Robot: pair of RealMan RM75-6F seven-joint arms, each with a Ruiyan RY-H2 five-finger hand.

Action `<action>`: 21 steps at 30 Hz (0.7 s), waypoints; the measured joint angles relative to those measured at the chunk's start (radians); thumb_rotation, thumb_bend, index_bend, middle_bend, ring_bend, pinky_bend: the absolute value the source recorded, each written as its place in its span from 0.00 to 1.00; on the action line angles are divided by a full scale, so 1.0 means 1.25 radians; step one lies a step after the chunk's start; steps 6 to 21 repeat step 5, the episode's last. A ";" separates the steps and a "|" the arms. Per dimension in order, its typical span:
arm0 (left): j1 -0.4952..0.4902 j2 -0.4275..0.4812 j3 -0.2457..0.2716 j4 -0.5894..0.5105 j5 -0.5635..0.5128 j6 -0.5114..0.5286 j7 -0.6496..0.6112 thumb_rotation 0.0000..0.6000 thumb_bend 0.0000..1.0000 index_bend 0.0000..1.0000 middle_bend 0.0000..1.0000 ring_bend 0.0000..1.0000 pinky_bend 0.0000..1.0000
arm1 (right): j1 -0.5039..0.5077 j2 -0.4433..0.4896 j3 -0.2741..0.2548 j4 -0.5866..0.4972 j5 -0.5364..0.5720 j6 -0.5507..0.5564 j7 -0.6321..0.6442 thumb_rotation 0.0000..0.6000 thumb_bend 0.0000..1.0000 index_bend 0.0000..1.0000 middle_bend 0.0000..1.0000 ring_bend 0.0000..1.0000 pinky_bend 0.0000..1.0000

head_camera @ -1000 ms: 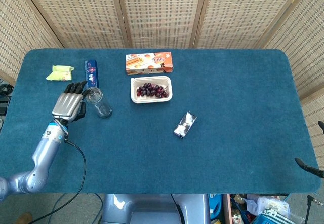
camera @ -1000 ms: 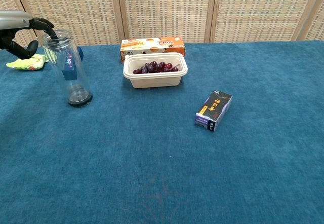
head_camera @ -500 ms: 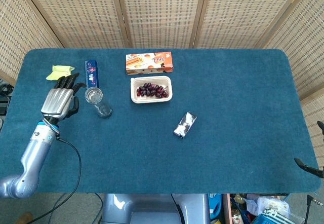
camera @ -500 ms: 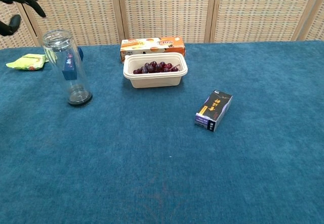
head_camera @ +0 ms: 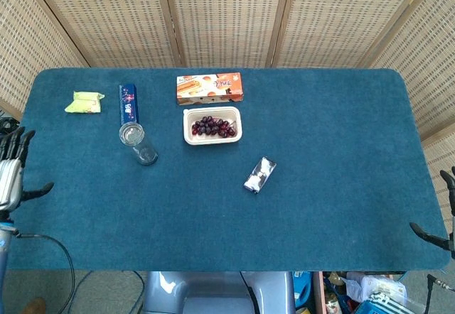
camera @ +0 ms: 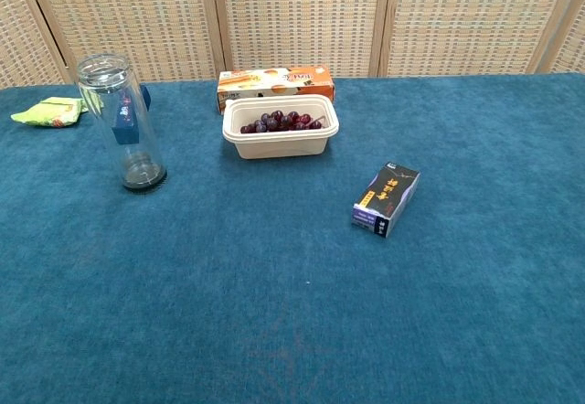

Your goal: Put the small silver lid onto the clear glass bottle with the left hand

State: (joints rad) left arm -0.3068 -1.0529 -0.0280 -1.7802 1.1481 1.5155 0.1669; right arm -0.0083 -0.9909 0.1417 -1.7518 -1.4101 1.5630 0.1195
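Note:
The clear glass bottle stands upright on the blue table, left of centre, and shows tall in the chest view. No lid sits on its mouth, seen as a pale ring at the top. My left hand hovers at the far left edge of the head view, fingers spread, holding nothing, well away from the bottle. Only dark fingers of my right hand show at the right edge, spread and empty. Neither hand appears in the chest view.
A white tray of dark grapes lies right of the bottle, with an orange box behind it. A blue box and a yellow-green packet lie at the back left. A small dark box lies mid-table.
My left hand has left the bottle's top and pulled back to the table's left edge, out of the chest view. The bottle stands unmoved.

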 measured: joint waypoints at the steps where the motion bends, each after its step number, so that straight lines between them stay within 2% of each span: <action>1: 0.021 -0.005 0.011 0.009 0.017 0.018 -0.012 1.00 0.17 0.00 0.00 0.00 0.00 | 0.000 -0.002 -0.001 0.000 -0.002 0.002 -0.004 1.00 0.00 0.05 0.00 0.00 0.00; 5: 0.078 -0.014 0.053 0.034 0.073 0.049 -0.051 1.00 0.17 0.00 0.00 0.00 0.00 | -0.002 -0.005 -0.005 -0.005 -0.014 0.009 -0.015 1.00 0.00 0.05 0.00 0.00 0.00; 21: 0.078 -0.014 0.053 0.034 0.073 0.049 -0.051 1.00 0.17 0.00 0.00 0.00 0.00 | -0.002 -0.005 -0.005 -0.005 -0.014 0.009 -0.015 1.00 0.00 0.05 0.00 0.00 0.00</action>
